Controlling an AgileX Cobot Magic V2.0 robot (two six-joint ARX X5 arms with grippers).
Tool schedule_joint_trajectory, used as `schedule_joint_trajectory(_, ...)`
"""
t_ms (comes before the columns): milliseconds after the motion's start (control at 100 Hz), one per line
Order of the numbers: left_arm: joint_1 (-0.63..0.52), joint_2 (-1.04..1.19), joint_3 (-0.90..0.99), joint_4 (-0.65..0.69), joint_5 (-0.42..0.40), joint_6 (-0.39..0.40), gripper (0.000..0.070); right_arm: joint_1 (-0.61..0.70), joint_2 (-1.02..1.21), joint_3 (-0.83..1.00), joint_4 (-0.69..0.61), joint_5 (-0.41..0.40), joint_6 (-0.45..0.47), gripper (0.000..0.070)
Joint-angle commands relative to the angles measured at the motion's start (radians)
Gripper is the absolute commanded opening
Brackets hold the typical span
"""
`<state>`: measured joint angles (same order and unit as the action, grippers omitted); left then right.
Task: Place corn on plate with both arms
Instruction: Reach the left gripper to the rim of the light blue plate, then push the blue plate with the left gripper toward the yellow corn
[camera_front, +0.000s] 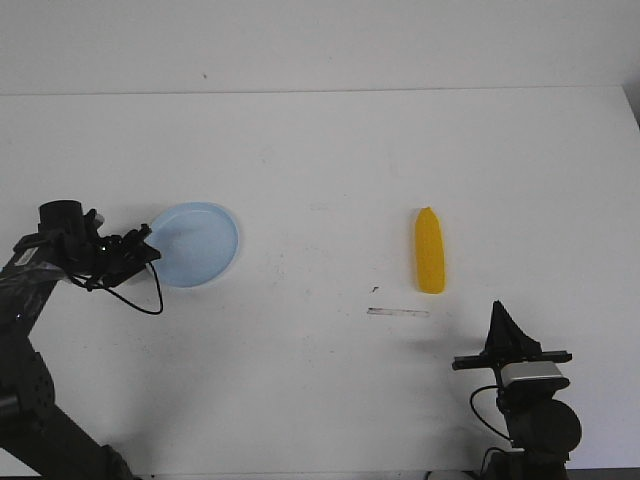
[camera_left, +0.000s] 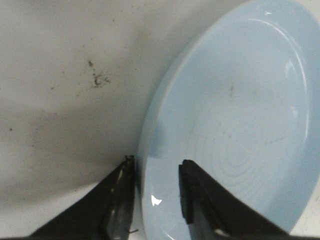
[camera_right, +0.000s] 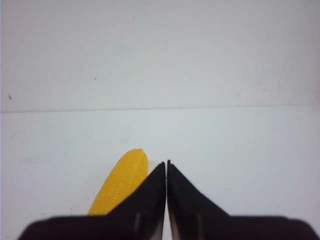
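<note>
The pale light-blue plate (camera_front: 200, 243) lies on the white table at the left. My left gripper (camera_front: 140, 245) is at its left edge. In the left wrist view the gripper (camera_left: 156, 161) straddles the plate's (camera_left: 235, 115) rim, one finger outside and one on the inner face, closing on it. The yellow corn (camera_front: 430, 251) lies on the table right of centre, its tapered end pointing away. My right gripper (camera_front: 497, 306) is shut and empty, nearer the front edge than the corn and a little to its right. The right wrist view shows the corn (camera_right: 120, 184) beside the closed gripper (camera_right: 166, 161).
A thin grey strip (camera_front: 398, 312) and a small dark speck (camera_front: 374, 289) lie on the table just in front of the corn. The table's far edge meets a white wall (camera_front: 320, 45). The table top (camera_left: 60, 90) by the plate carries dark smudges.
</note>
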<state>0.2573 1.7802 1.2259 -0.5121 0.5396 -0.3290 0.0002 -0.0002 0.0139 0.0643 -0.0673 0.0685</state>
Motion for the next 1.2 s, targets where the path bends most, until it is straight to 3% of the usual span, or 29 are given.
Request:
schedule_joint_trajectory(0, 0.002, 0.025, 0.014, -0.001, -0.002, 0.007, 0.0080, 0.002, 0.001, -0.001, 0.010, 0.000, 0.013, 0.0003)
schedule_joint_trajectory(100, 0.002, 0.025, 0.014, -0.002, -0.053, 0.007, 0.0067, 0.002, 0.001, -0.001, 0.010, 0.000, 0.013, 0.0003)
schedule_joint_trajectory(150, 0.002, 0.025, 0.014, -0.002, -0.085, 0.008, 0.0000, 0.002, 0.001, -0.001, 0.010, 0.000, 0.013, 0.0003)
schedule_joint_trajectory(630, -0.080, -0.144, 0.015, 0.000, -0.101, 0.007, 0.0001, 0.002, 0.001, -0.001, 0.010, 0.000, 0.013, 0.0003)
schedule_joint_trajectory(1010, -0.397, -0.156, 0.014, 0.079, -0.102, -0.002, 0.0001, 0.002, 0.001, -0.001, 0.010, 0.000, 0.013, 0.0003)
schedule_joint_trajectory(1190, -0.534, -0.076, 0.014, 0.137, -0.102, -0.080, 0.0001, 0.002, 0.001, -0.001, 0.010, 0.000, 0.013, 0.0003)
